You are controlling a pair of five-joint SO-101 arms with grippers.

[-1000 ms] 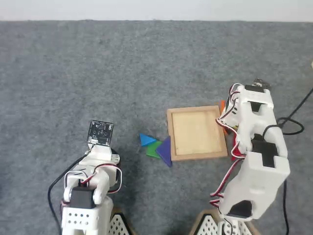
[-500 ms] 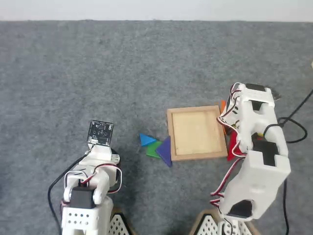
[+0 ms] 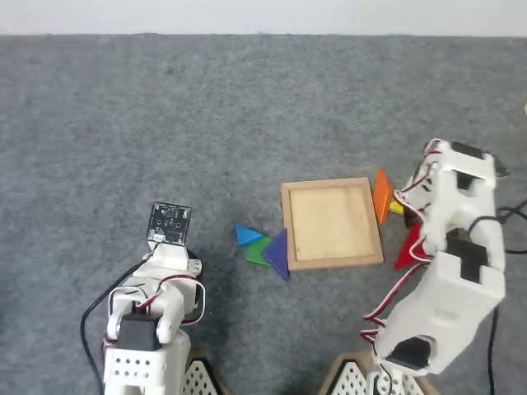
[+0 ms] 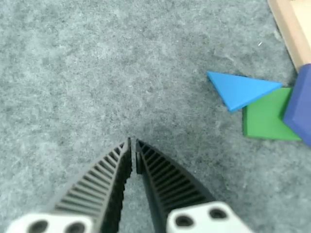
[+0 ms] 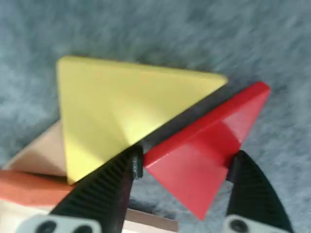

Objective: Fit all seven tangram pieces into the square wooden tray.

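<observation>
The square wooden tray [image 3: 287,224] lies empty in the middle of the table. A blue triangle [image 3: 247,235], a green piece [image 3: 258,252] and a dark blue piece [image 3: 278,253] cluster at its left side. At its right side lie an orange piece [image 3: 381,196], a yellow triangle [image 3: 397,208] and a red triangle [image 3: 409,247]. My right gripper [image 5: 185,162] is closing around the red triangle [image 5: 204,155], which overlaps the yellow triangle [image 5: 112,111]. My left gripper [image 4: 132,143] is shut and holds nothing, a short way from the blue triangle [image 4: 240,90].
Grey carpet covers the table. The right arm [image 3: 457,214] stands over the area right of the tray. An orange piece [image 5: 29,187] and a pale piece [image 5: 41,153] lie beside the yellow triangle. The tray's corner [image 4: 291,24] is beyond the green piece [image 4: 267,121].
The right arm has swung to the right, away from the tray, uncovering the orange, yellow and red pieces. The red triangle has shifted right with it. The left arm has not moved.
</observation>
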